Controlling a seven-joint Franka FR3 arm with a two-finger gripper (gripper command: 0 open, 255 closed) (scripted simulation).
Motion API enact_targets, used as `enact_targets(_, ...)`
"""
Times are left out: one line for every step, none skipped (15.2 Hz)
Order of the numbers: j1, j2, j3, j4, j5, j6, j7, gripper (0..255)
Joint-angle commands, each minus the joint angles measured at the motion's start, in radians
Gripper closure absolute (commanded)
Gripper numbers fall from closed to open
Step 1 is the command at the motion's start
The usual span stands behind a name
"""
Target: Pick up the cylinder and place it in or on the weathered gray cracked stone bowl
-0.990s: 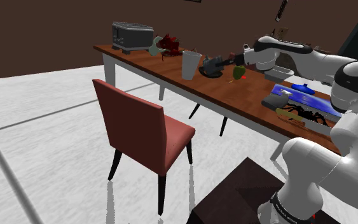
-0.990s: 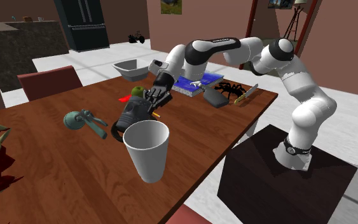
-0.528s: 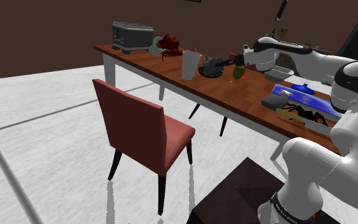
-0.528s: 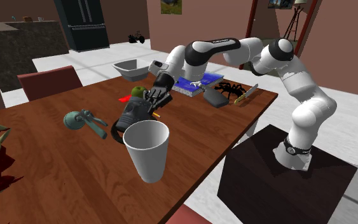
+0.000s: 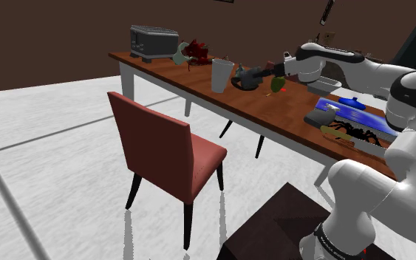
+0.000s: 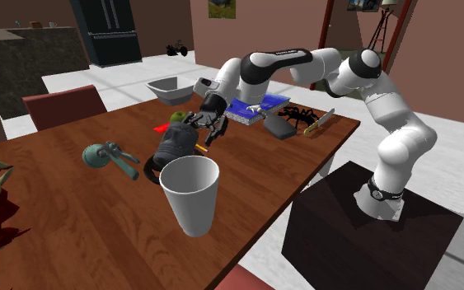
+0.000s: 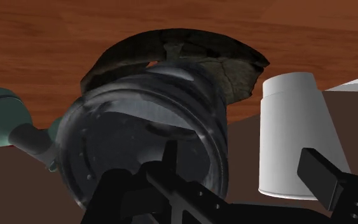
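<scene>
We are looking down on a long brown table, with a red chair standing before it. At the far end a grey toaster is sitting, and nearer us a white cup is standing upright. The white arm is stretching in from the view's right, its gripper meeting a dark cylinder just beside the cup. A green thing is lying near the gripper. The stand is sitting at lower right.

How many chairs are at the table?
2: one red chair at the table's near side in the shoulder view, another chair across the table, at the second exterior view's left. More could be hidden.
</scene>
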Motion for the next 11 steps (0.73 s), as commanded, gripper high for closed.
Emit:
enact_targets(-0.052,0.012,0.025,-0.012,0.008,-0.028,-0.006,0)
enact_targets(-0.086,0.02,0.042,-0.019,0.014,-0.048,-0.009,0)
enact_targets(-0.112,0.025,0.055,-0.023,0.017,-0.064,-0.011,0)
enact_targets(-0.112,0.025,0.055,-0.023,0.017,-0.064,-0.011,0)
enact_targets(-0.112,0.025,0.055,-0.023,0.017,-0.064,-0.011,0)
enact_targets(-0.112,0.025,0.055,-0.023,0.017,-0.064,-0.011,0)
enact_targets(-0.112,0.025,0.055,-0.023,0.017,-0.064,-0.011,0)
enact_targets(-0.112,0.025,0.055,-0.023,0.017,-0.064,-0.011,0)
enact_targets(-0.112,0.025,0.055,-0.023,0.017,-0.064,-0.011,0)
enact_targets(-0.112,0.025,0.055,-0.023,0.017,-0.064,-0.011,0)
enact_targets(-0.112,0.025,0.055,-0.023,0.017,-0.064,-0.011,0)
